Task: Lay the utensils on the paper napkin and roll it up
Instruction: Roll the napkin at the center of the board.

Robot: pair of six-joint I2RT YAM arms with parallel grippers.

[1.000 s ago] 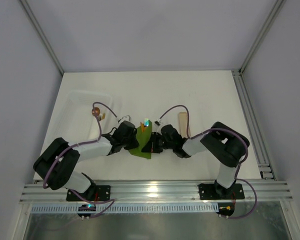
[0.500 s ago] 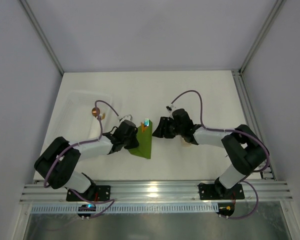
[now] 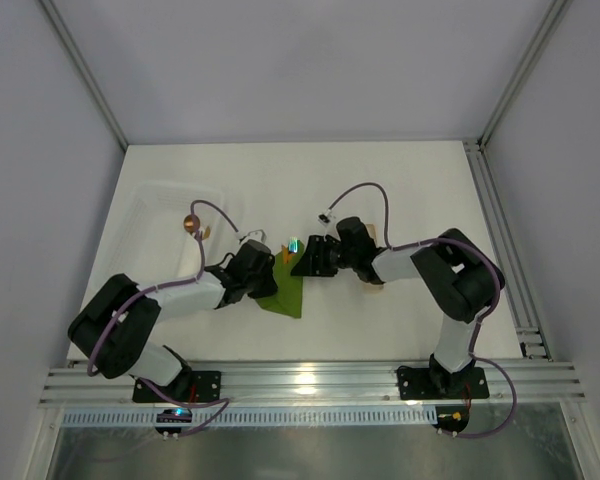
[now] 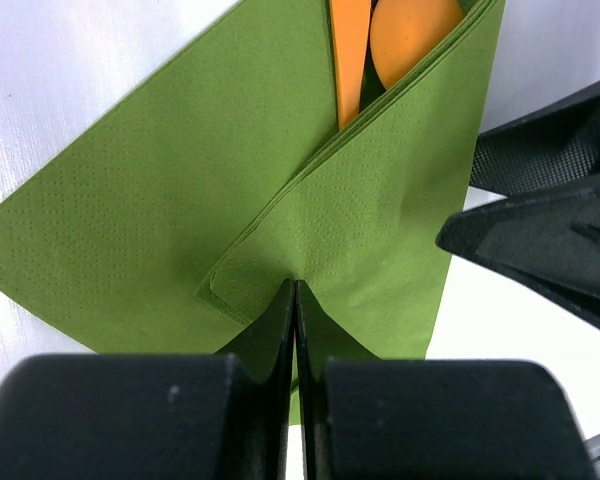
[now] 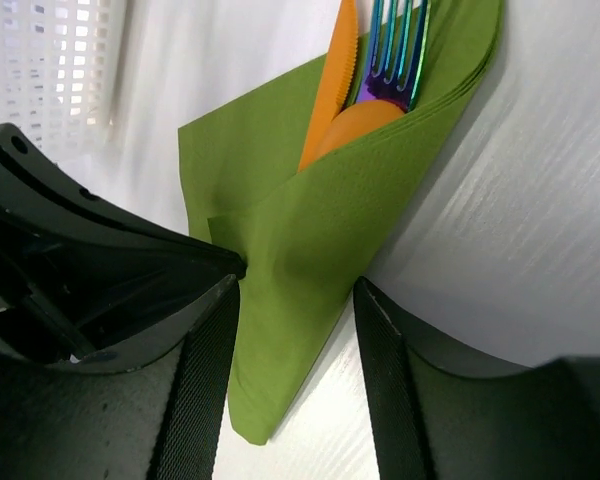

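Plain green napkin (image 4: 170, 210) wraps orange, iridescent utensils (image 5: 375, 70) (closed left gripper (image 4: 295, 292) touching it).

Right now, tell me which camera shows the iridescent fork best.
The right wrist view: the fork shows its tines clearly, sticking out of the folded napkin. The top external view gives only a tiny glint; the left wrist view shows just the orange utensils, no fork.

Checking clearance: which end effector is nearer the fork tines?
Right. The right end effector, open, straddles the napkin just short of the fork; left end effector, shut, touches its fold farther back.
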